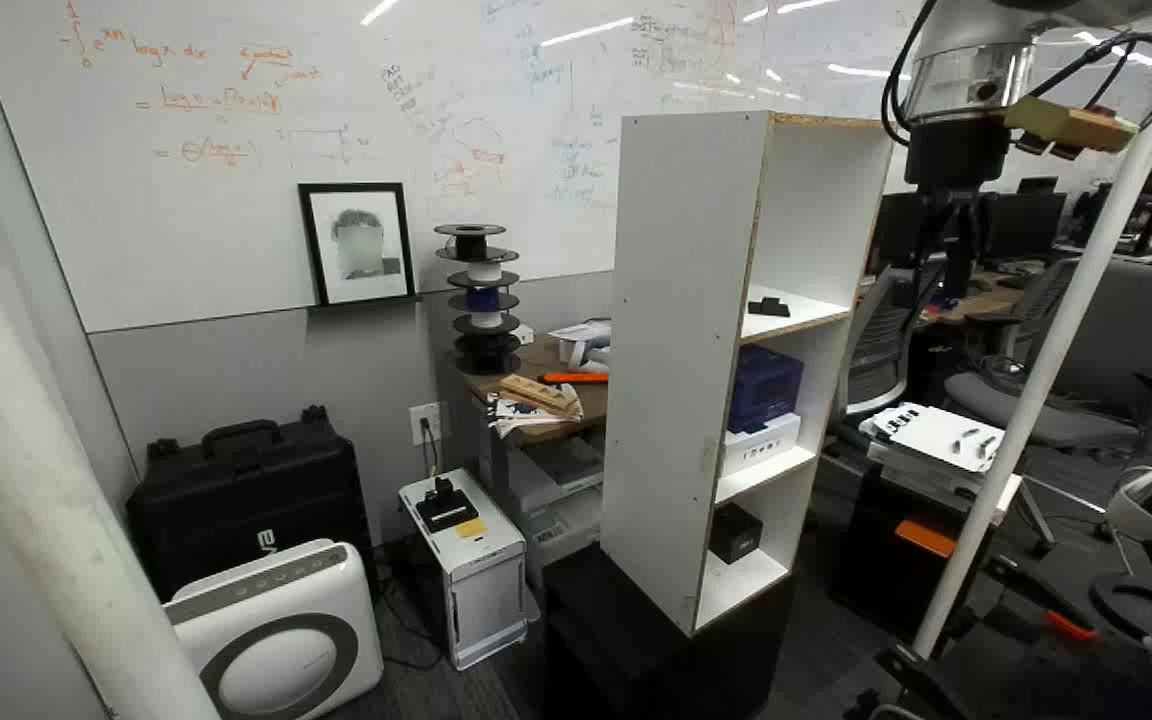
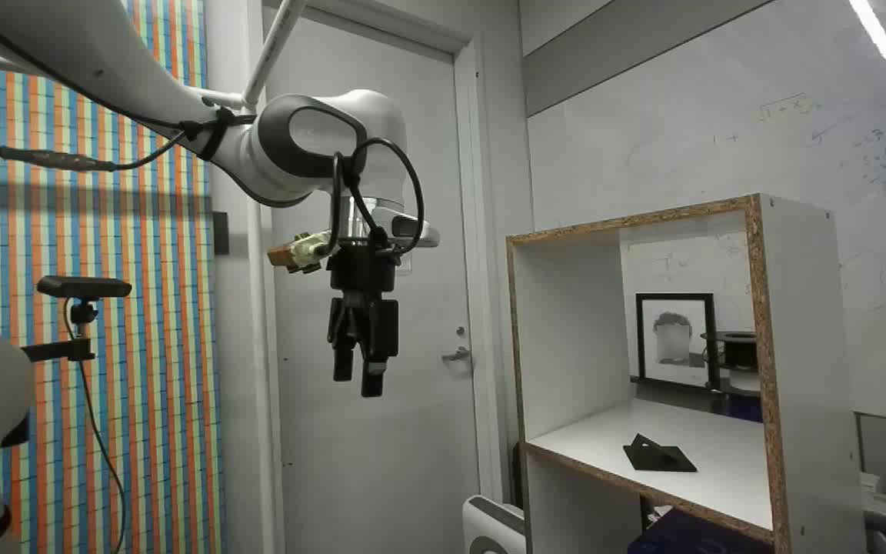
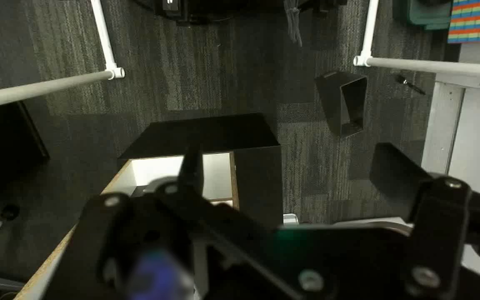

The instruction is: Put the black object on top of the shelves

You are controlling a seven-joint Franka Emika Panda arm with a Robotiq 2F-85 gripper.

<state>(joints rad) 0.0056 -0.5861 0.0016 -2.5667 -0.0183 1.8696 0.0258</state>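
The shelves (image 1: 681,350) are a tall white unit on a black base, and they also show in an exterior view (image 2: 804,369) and the wrist view (image 3: 217,177). The black object (image 2: 658,455), flat with a raised angled part, lies on the floor of the top compartment; it also shows in an exterior view (image 1: 769,307). It cannot be made out in the wrist view. My gripper (image 2: 358,377) points down in the air beside the shelves, apart from the black object. In the wrist view the gripper (image 3: 288,166) has its fingers wide apart with nothing between them.
Lower compartments hold a blue box (image 1: 766,388) on a white box (image 1: 762,446), and a small black box (image 1: 736,532). A slanted white pole (image 1: 1056,340) stands near the arm. A picture frame (image 2: 674,338) and stacked spools (image 1: 484,300) are behind the shelves.
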